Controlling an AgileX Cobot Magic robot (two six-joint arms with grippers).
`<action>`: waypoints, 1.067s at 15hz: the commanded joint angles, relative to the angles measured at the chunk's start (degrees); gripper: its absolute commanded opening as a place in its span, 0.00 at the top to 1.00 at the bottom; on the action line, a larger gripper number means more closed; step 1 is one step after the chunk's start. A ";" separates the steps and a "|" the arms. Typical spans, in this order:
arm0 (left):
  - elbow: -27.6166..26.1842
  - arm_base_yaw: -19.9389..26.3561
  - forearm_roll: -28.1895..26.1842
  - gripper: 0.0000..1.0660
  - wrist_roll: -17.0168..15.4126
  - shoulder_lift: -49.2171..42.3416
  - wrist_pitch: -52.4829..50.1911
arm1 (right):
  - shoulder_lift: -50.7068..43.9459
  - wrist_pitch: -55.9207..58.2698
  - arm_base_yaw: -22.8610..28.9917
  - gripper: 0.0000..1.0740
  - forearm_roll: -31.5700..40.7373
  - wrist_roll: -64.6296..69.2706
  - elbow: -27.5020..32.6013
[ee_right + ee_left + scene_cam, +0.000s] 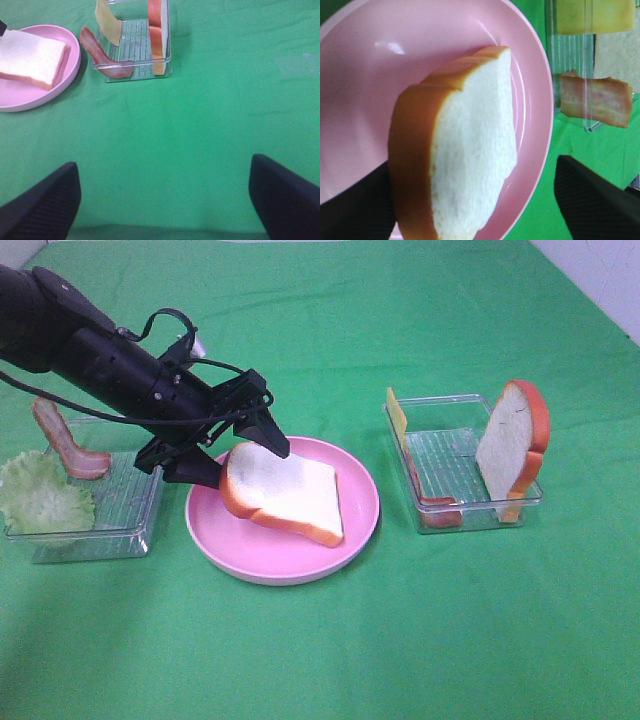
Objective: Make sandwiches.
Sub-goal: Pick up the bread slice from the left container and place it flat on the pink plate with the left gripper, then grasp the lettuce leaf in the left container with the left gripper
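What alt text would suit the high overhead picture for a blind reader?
A robot gripper, jaws open, straddles one end of a bread slice on a pink plate, on green cloth. A tray at left holds lettuce and bacon; a second tray at right holds cheese, more bacon and an upright bread slice.

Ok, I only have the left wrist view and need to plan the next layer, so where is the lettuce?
Observer: The lettuce leaf lies in the left tray, left of the pink plate in the high view.
Operator: Anything else in there?
Observer: One bacon strip, propped up behind the lettuce.
Operator: What goes on top last?
Observer: A second bread slice stands on edge in the right tray, at the end away from the plate.
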 commanded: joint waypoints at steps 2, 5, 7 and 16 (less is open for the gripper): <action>-0.40 -0.29 10.49 0.28 -6.88 -4.53 0.63 | -1.78 -0.23 -0.29 0.19 0.06 -0.69 0.17; -0.80 -0.29 20.86 0.28 -12.55 -8.82 4.47 | -1.78 -0.23 -0.29 0.19 0.06 -0.69 0.17; -0.80 -0.29 26.93 0.28 -15.30 -11.17 8.14 | -1.78 -0.23 -0.29 0.19 0.06 -0.69 0.17; -0.80 8.08 53.92 0.28 -25.95 -21.49 26.47 | -1.78 -0.23 -0.29 0.19 0.06 -0.69 0.17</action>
